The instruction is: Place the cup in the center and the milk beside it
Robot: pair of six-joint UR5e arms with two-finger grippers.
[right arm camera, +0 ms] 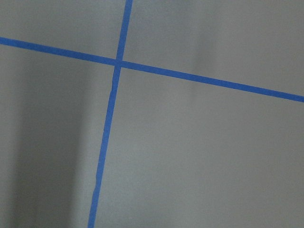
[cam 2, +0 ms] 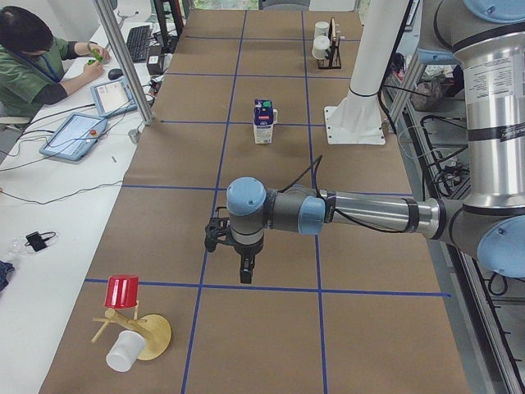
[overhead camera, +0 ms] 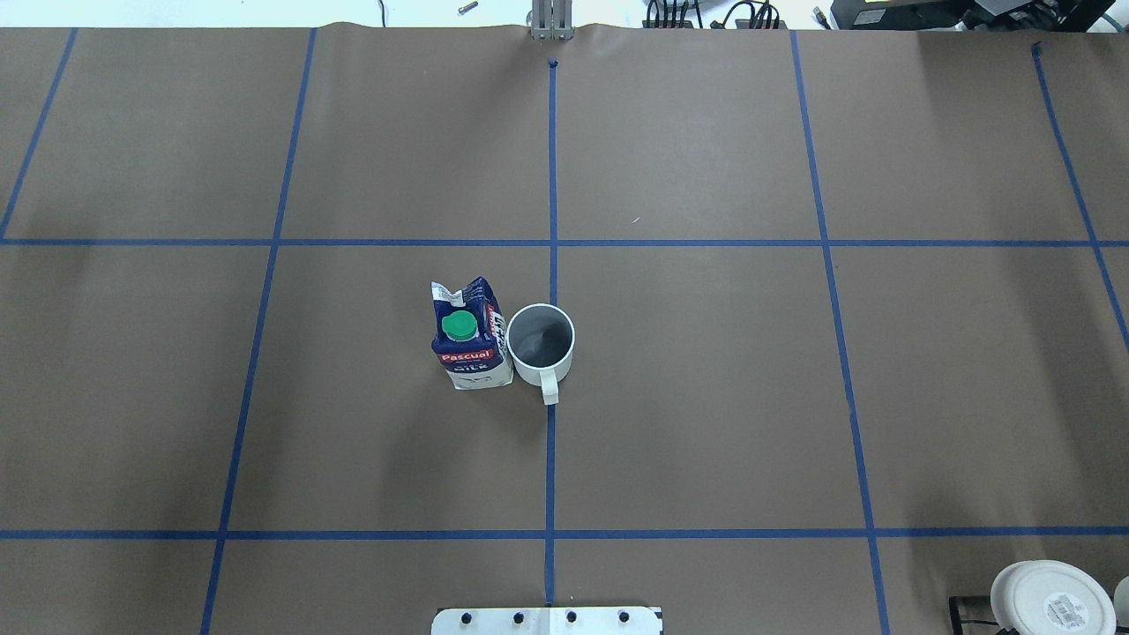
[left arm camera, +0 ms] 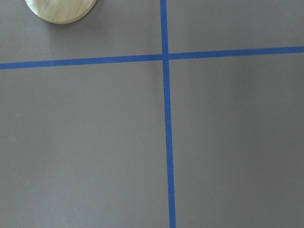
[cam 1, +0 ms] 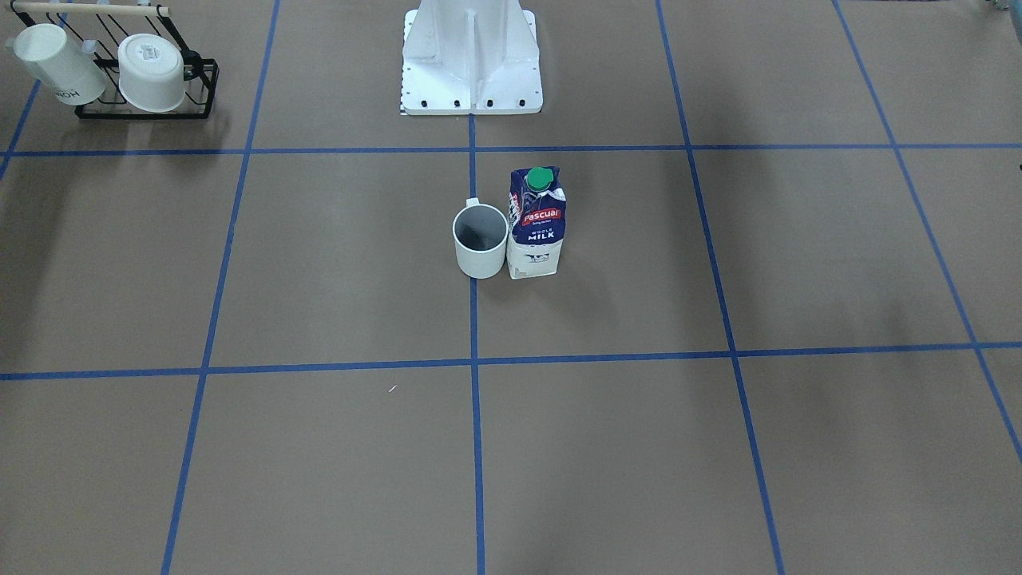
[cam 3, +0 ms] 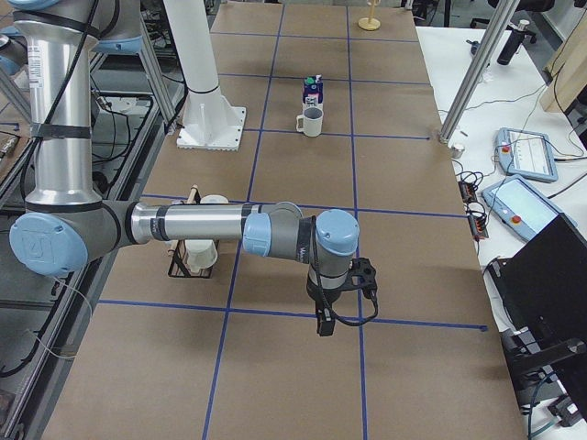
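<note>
Brown paper surface (overhead camera: pixel 706 397) fills overhead view, blue tape grid (overhead camera: pixel 553 176) across it; light even, soft grey shadows patching paper; at far edge, cable tangle (overhead camera: pixel 670 13) on pale ledge; over to left-end view: white desk (cam 2: pixel 74 222) runs alongside surface, operator in green (cam 2: pixel 29 70) seated there, keyboard (cam 2: pixel 135 39), two tablets (cam 2: pixel 74 135); aluminium post (cam 2: pixel 123 61) rising at surface edge; right-end view: another post (cam 3: pixel 477 69), handheld pendant (cam 3: pixel 527 151) on white desk (cam 3: pixel 486 96), dark screen (cam 3: pixel 550 266) nearer camera
</note>
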